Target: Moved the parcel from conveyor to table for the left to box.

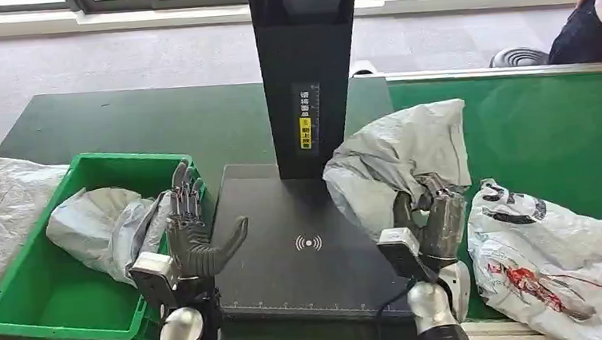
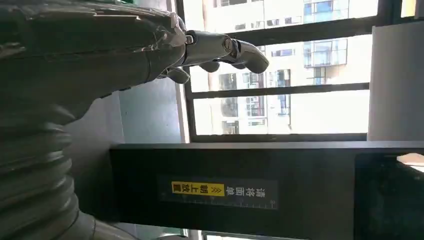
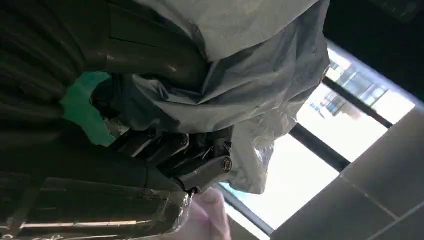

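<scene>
head view — right hand (image 1: 437, 220) grips grey parcel (image 1: 397, 159); left hand (image 1: 194, 233) spread wide, empty.

head view high, wrist views close

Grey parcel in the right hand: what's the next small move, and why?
Probably carry it a little further left and lower it onto the black scan plate. The right hand grips the grey parcel at the plate's right edge, lifted off the green conveyor. The left hand waits open by the green bin, ready to take over.
</scene>
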You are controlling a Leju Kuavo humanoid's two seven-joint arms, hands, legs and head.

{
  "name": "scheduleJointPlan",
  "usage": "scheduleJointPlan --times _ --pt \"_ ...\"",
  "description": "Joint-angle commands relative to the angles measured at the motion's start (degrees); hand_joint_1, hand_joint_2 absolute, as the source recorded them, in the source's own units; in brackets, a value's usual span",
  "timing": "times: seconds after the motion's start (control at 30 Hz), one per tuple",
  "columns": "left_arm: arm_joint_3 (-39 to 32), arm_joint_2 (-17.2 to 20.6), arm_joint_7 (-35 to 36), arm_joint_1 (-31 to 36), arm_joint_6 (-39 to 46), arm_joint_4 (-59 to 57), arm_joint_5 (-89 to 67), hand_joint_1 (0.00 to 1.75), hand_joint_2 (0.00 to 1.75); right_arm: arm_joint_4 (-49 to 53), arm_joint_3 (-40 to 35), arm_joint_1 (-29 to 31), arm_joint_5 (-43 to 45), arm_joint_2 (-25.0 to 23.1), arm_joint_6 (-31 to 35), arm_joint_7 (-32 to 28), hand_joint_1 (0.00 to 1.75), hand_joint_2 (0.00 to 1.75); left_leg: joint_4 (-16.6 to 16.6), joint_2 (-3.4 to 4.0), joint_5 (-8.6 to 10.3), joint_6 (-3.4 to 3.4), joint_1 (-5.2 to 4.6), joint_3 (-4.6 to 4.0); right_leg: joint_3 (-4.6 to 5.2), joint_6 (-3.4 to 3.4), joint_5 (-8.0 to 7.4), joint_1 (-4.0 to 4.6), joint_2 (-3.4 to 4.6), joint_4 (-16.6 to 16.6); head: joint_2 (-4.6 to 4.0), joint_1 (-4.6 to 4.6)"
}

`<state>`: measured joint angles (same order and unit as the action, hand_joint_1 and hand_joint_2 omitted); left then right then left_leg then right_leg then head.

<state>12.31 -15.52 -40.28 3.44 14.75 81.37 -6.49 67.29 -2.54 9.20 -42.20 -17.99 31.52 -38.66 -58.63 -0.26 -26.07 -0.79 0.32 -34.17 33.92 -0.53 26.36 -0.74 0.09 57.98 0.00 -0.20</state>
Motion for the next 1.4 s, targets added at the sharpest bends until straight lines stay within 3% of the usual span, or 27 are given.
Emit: scheduleJointPlan --times 0.03,0.13,0.33,0.53,0.63,0.7,0.93,0.97,1.0,1.23,1.3,1.4 --pt "2.88 -1.46 0.28 2.01 1.46 -5.21 1.19 0.00 1.75 -22.46 -18.50 8.56 8.61 -2.01 0.27 0.58 1.75 1.75 0.19 0.34 0.01 0.00 0.05 0.25 -0.16 0.06 -0.12 0.07 0.31 -0.22 0.00 0.00" --pt "3.16 -1.61 0.28 2.00 1.03 -5.61 0.96 0.00 1.75 -27.66 -21.56 11.78 14.73 -2.01 -1.37 1.59 1.75 1.75 0.07 0.26 -0.02 0.00 0.03 0.14 -0.08 0.06 -0.08 0.04 0.24 -0.07 0.00 0.00" --pt "3.16 -1.61 0.28 2.00 1.03 -5.61 0.96 0.00 1.75 -27.66 -21.56 11.78 14.73 -2.01 -1.37 1.59 1.75 1.75 0.09 0.00 0.01 0.01 0.03 0.11 -0.14 0.06 -0.05 0.04 -0.01 -0.11 0.00 0.00" --pt "3.68 -1.88 0.28 2.92 1.45 -6.77 1.07 0.00 1.75 -36.76 -26.81 14.10 22.08 -2.01 -5.86 1.49 1.75 1.75 0.06 -0.04 0.01 0.01 0.02 0.10 -0.12 0.05 -0.04 0.03 -0.05 -0.06 0.00 0.00" --pt "3.92 -1.44 0.28 3.12 1.29 -7.03 1.31 0.00 1.75 -39.71 -29.13 15.52 23.05 -2.01 -7.97 2.67 1.75 1.75 0.09 -0.02 0.01 0.01 0.05 0.14 -0.17 0.06 -0.06 0.06 -0.04 -0.13 0.00 0.00" --pt "4.29 -1.08 0.28 3.48 0.99 -7.34 1.43 0.00 1.75 -43.69 -32.17 17.31 21.46 -2.01 -12.15 6.95 1.75 1.75 0.05 -0.03 0.01 0.01 0.03 0.08 -0.09 0.05 -0.04 0.04 -0.05 -0.06 0.00 0.00" --pt "4.63 -1.24 0.28 2.60 1.76 -6.28 1.28 0.00 1.75 -43.52 -35.66 16.57 21.70 -2.01 -13.61 9.73 1.75 1.75 0.08 -0.10 0.02 0.02 0.02 0.08 -0.11 0.06 -0.03 0.04 -0.13 -0.09 0.00 0.00" --pt "4.69 -1.31 0.28 2.38 1.87 -6.03 1.11 0.00 1.75 -43.50 -35.92 16.58 21.89 -2.01 -13.19 9.88 1.45 1.75 0.08 -0.13 0.02 0.02 0.03 0.09 -0.13 0.06 -0.02 0.04 -0.15 -0.10 0.00 0.00" --pt "4.76 -1.35 0.28 2.18 2.05 -5.77 0.96 0.00 1.75 -43.51 -35.95 16.63 21.85 -2.01 -11.56 9.98 0.03 1.75 0.10 -0.12 0.01 0.03 0.02 0.12 -0.16 0.06 -0.03 0.04 -0.14 -0.12 0.00 0.00" --pt "4.78 -1.29 0.28 1.82 2.85 -5.30 0.57 0.00 1.75 -42.92 -32.88 16.68 23.57 -2.01 -7.49 7.02 0.00 1.75 0.09 -0.09 0.03 0.02 0.02 0.10 -0.13 0.06 -0.05 0.04 -0.10 -0.11 0.00 0.00" --pt "4.68 -1.19 0.28 1.44 4.35 -4.38 0.42 0.00 1.75 -39.51 -27.18 15.49 25.95 -2.01 0.26 -0.05 0.00 1.75 0.10 -0.02 0.03 0.02 0.02 0.10 -0.11 0.06 -0.07 0.03 -0.05 -0.13 0.00 0.00" --pt "4.62 -1.13 0.28 1.31 4.62 -4.15 0.42 0.00 1.75 -38.92 -26.43 15.42 25.80 -2.00 1.11 -0.76 0.00 1.75 0.07 -0.12 0.04 0.02 0.03 0.05 -0.08 0.07 -0.04 0.04 -0.15 -0.09 0.00 0.00"
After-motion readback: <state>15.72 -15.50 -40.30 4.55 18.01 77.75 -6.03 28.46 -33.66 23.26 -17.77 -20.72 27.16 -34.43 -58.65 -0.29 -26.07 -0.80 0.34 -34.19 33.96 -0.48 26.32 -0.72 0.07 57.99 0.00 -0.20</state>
